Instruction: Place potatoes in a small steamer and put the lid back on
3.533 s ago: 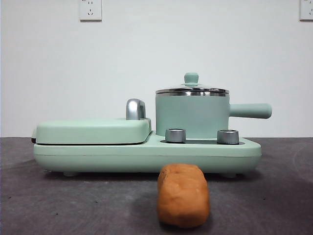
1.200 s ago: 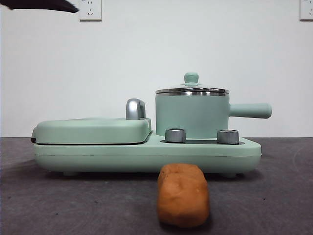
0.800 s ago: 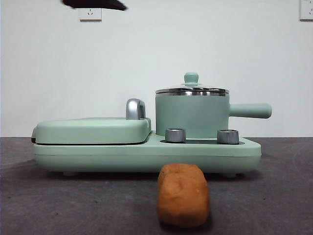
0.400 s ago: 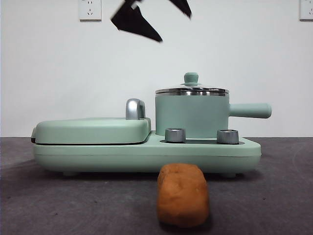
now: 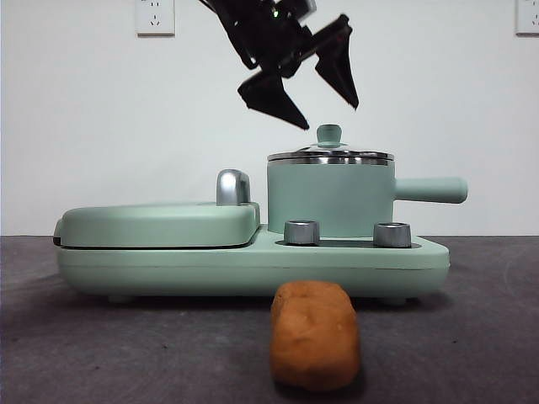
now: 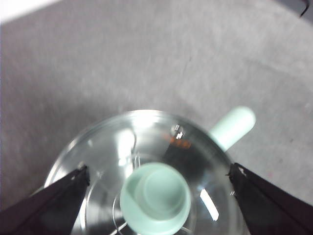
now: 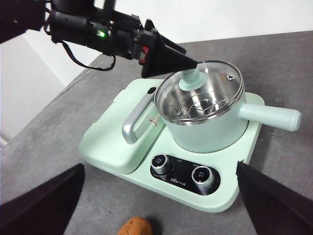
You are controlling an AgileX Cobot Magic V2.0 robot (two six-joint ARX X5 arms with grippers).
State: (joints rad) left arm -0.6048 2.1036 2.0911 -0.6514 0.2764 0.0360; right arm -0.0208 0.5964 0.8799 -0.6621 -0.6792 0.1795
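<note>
While the mint-green cooker base (image 5: 253, 265) sits across the table (image 5: 472, 337), the small steamer (image 5: 330, 200) stands on its right half with the lid (image 5: 330, 155) on. Above the lid's knob hangs the left gripper (image 5: 322, 108), jaws spread wide and empty; the right gripper (image 7: 156, 205) waits high, also wide. Nearest, the potato lies on the table.

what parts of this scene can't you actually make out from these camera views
- Potato: the right wrist view's edge cuts it off; the front view shows only one end.
- Small steamer: its inside is hidden in the front view by its wall.
- Lid: cut off by the left wrist view's edge.
- Dial markings: too small to read.
- Left gripper: open above the knob; the gap between them is unclear.
</note>
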